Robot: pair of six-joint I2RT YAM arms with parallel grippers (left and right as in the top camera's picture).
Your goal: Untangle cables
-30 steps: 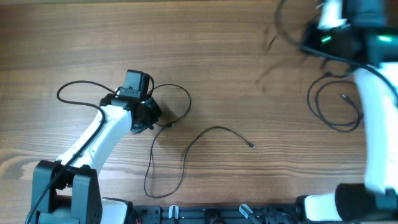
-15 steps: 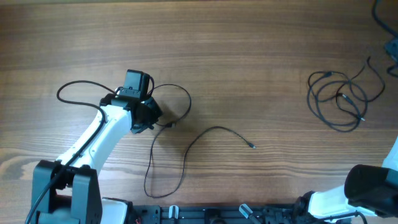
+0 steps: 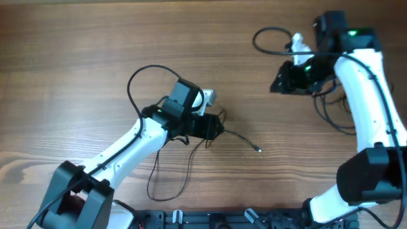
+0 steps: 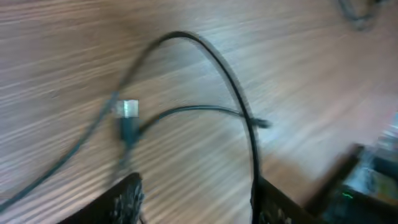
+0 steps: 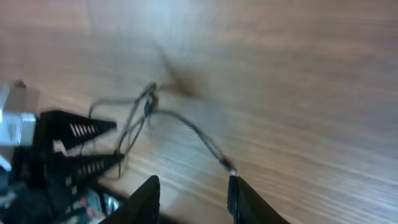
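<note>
Thin black cables lie in two groups. One cable curls in a loop in front of my left arm and runs on to a small plug at the table's centre. A second bundle lies coiled under my right arm. My left gripper is open just over the centre cable. In the left wrist view that cable arcs down along the right finger, and a plug lies ahead. My right gripper is open with bare wood between its fingers; a cable end lies by one fingertip.
The table is brown wood. The left arm's white link crosses the lower left, and the right arm stands along the right edge. A black rail runs along the front edge. The left arm's gripper shows in the right wrist view.
My left arm has swung right to the table's centre, dragging its own lead along, and its jaws have opened. My right arm came back into view, moved left of the coil and opened.
</note>
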